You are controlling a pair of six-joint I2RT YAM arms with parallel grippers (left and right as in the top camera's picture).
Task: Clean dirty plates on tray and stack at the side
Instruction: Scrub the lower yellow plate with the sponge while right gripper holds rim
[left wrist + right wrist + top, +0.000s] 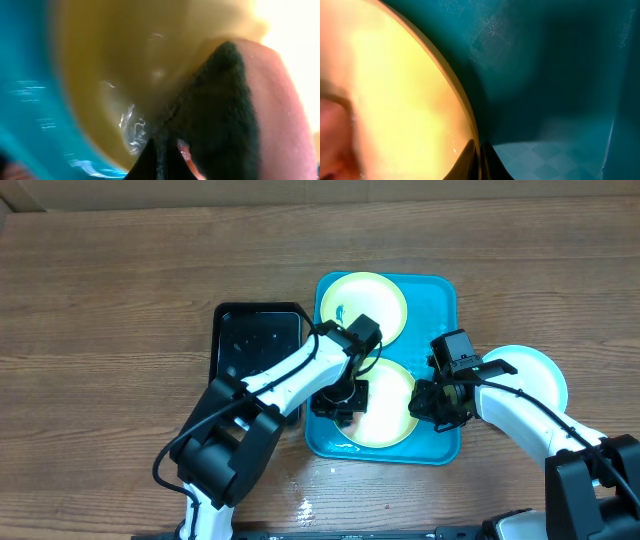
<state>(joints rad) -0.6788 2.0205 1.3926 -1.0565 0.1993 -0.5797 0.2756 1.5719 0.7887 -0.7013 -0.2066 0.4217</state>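
Observation:
The turquoise tray [445,435] holds two plates. The far plate [362,305] has a small blue smudge. The near plate [390,405] lies under both grippers. My left gripper [340,395] is shut on a dark sponge with a pink side [220,115] and presses it on the near plate's left part [110,65]. My right gripper [440,402] is shut on the near plate's right rim; in the right wrist view the fingers [479,162] pinch that rim [395,90] over the tray floor [545,75]. A third plate [535,375] lies on the table right of the tray.
A smaller black tray [258,340] lies against the turquoise tray's left side, partly under my left arm. A small wet patch [310,505] shows on the wooden table [100,330] near the front edge.

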